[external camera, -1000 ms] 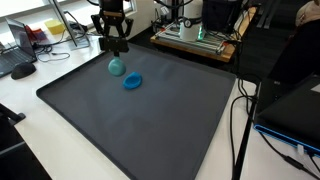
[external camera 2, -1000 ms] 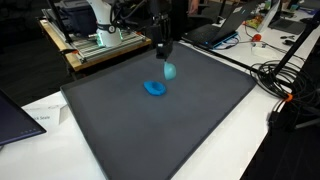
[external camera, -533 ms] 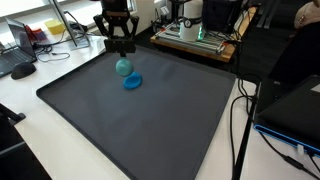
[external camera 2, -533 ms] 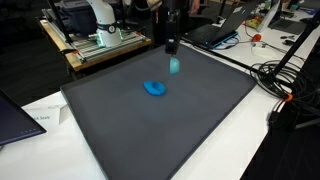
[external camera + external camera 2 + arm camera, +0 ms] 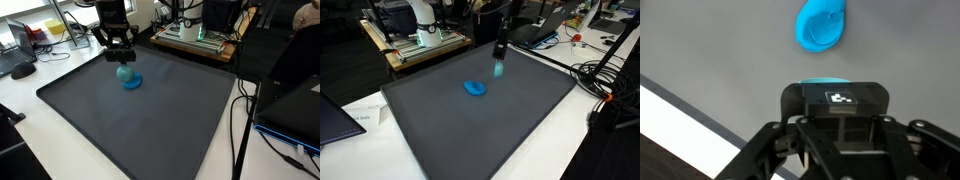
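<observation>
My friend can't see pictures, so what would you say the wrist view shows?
A black pincer, partly open, fills the bottom, with a sliver of a teal thing peeking above it. Beyond lies a blue lump on a dark grey mat.

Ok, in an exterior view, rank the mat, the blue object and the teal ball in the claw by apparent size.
1. grey mat, by far the largest.
2. blue object.
3. teal ball, held in the claw: looks slightly smaller, but it is raised off the mat, so unsure.

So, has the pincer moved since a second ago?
Yes. In an exterior view the pincer, gripping the teal piece, has shifted right, away from the blue piece.
</observation>
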### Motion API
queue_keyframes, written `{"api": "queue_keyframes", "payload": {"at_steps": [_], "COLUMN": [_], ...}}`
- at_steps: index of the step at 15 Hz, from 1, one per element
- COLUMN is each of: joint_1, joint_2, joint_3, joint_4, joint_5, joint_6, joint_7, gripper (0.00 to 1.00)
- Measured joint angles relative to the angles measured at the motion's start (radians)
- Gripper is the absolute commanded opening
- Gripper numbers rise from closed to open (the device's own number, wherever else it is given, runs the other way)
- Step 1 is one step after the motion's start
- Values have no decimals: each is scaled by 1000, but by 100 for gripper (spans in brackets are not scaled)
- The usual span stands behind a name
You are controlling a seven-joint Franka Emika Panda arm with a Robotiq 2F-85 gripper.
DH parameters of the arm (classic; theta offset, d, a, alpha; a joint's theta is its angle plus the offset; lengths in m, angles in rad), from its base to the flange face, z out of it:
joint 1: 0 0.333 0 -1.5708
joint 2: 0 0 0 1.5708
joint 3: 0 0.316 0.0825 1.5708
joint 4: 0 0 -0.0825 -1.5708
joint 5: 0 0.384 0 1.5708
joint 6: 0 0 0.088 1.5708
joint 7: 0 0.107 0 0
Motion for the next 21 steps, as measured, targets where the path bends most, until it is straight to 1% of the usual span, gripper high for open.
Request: {"api": "queue_keyframes", "payload": {"at_steps": [9, 21], "joint_1": [40, 100], "joint_2": [199, 414], "joint_3": [1, 1], "joint_4": [250, 494], "joint_5": [-87, -172], "joint_6": [-199, -413], "joint_7": [31, 36], "gripper": [22, 22]}}
